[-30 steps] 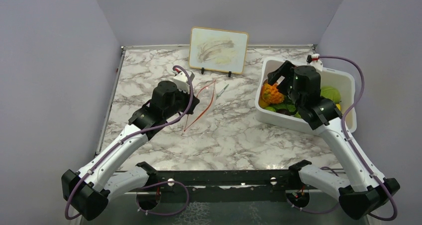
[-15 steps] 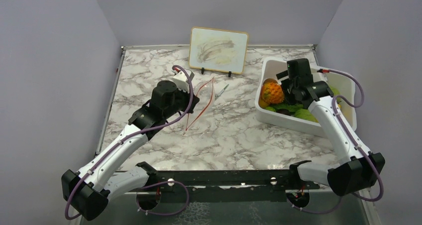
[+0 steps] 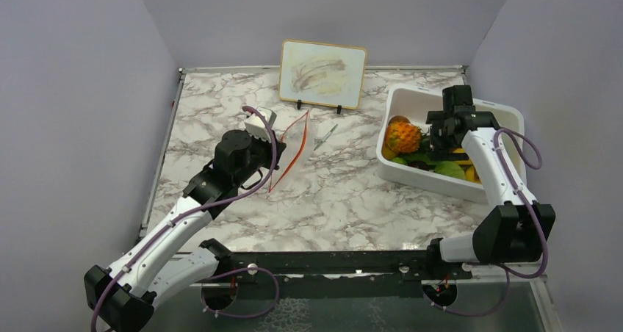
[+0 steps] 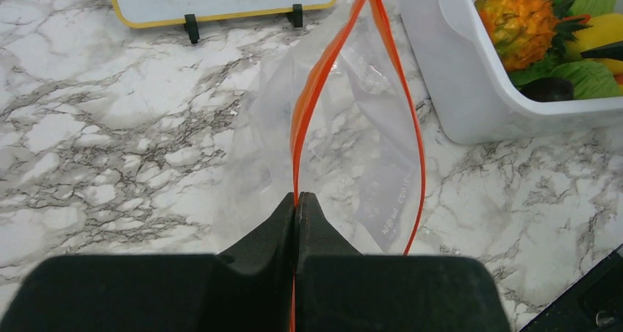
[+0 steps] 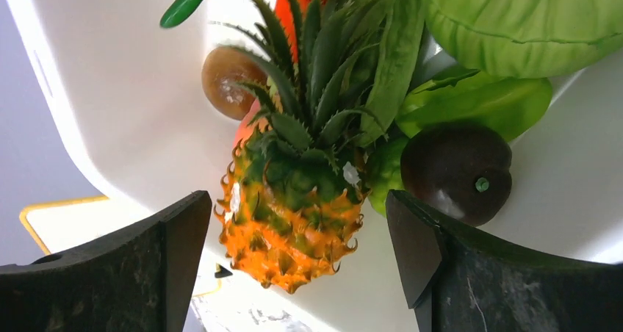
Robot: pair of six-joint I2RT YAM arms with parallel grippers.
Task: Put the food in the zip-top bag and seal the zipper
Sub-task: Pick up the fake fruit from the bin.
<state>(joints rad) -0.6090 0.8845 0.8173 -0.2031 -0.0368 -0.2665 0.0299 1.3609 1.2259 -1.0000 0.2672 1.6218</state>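
Observation:
The clear zip-top bag (image 4: pixel 353 148) is held up over the marble table, its mouth open, edged by the red-orange zipper (image 4: pixel 312 97). It also shows in the top view (image 3: pixel 290 145). My left gripper (image 4: pixel 297 198) is shut on the zipper strip near the middle of one side. The food sits in a white bin (image 3: pixel 411 174): a spiky orange pineapple (image 3: pixel 403 136), green leaves (image 5: pixel 499 23), a dark round fruit (image 5: pixel 457 170), a brown round fruit (image 5: pixel 224 78). My right gripper (image 5: pixel 294 244) is open inside the bin, jaws on either side of the pineapple (image 5: pixel 294 214), not touching it.
A framed board (image 3: pixel 323 73) stands on a small easel at the back. A thin grey stick (image 3: pixel 326 134) lies right of the bag. The bin's near wall (image 4: pixel 470 104) stands close to the bag. Purple walls close in both sides.
My right arm has lowered into the bin and its gripper now points down at the pineapple. My left gripper has barely moved, still holding the bag's zipper.

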